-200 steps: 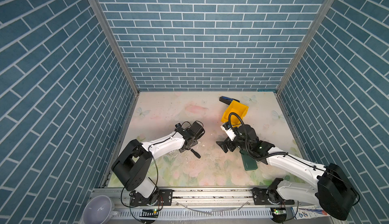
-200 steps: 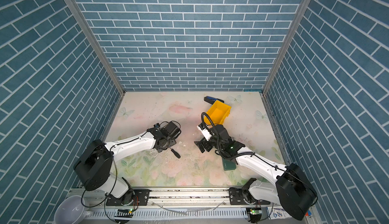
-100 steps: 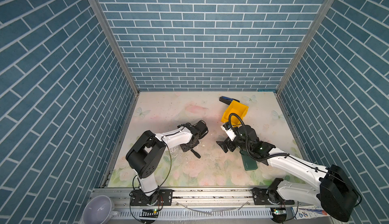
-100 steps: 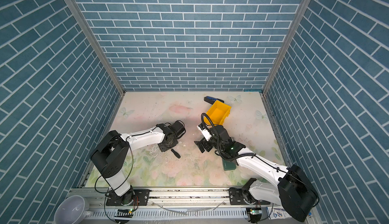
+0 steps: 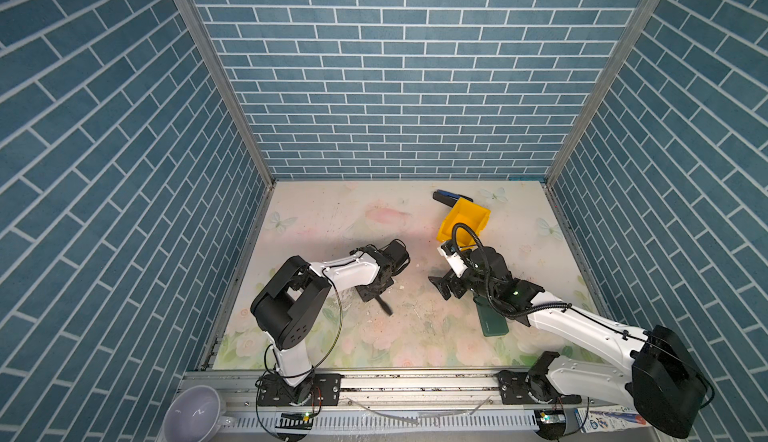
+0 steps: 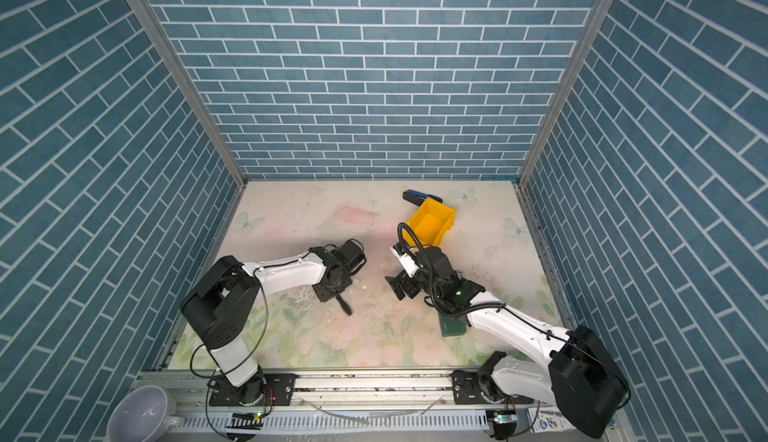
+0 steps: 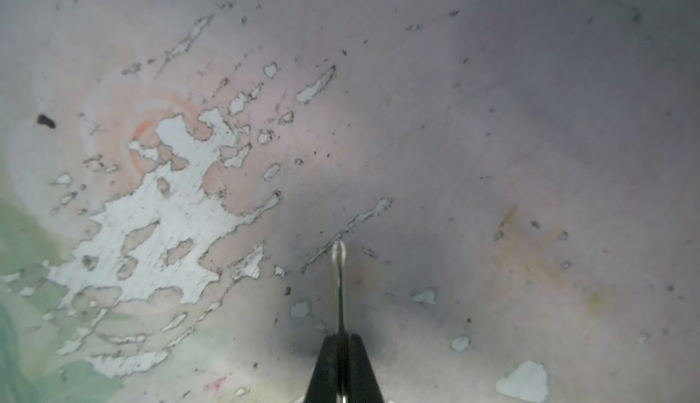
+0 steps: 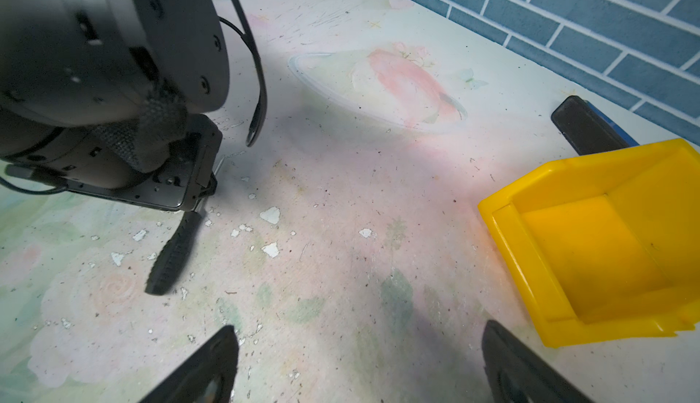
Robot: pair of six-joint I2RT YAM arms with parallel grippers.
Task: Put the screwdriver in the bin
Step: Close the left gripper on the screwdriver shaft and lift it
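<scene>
- Screwdriver (image 5: 385, 307) lies on the flowery table (image 5: 332, 219) in both top views, its shaft in the closed left gripper (image 5: 376, 294); the yellow plastic bin (image 5: 465, 219) stands well apart.
- Left wrist: jaws pinch the thin silver shaft over peeled paint.
- Right wrist: right gripper (image 8: 360, 333) stands wide open, empty; the ribbed black handle rests on the table.

A black-and-blue tool (image 5: 445, 199) and a dark green case (image 5: 492, 323) lie well apart.

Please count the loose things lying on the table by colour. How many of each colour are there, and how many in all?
Yellow: 1, the bin
Dark green: 1, the flat case
Black and blue: 1, the tool at the bin's far side
Black with silver: 1, the screwdriver
Total: 4
</scene>
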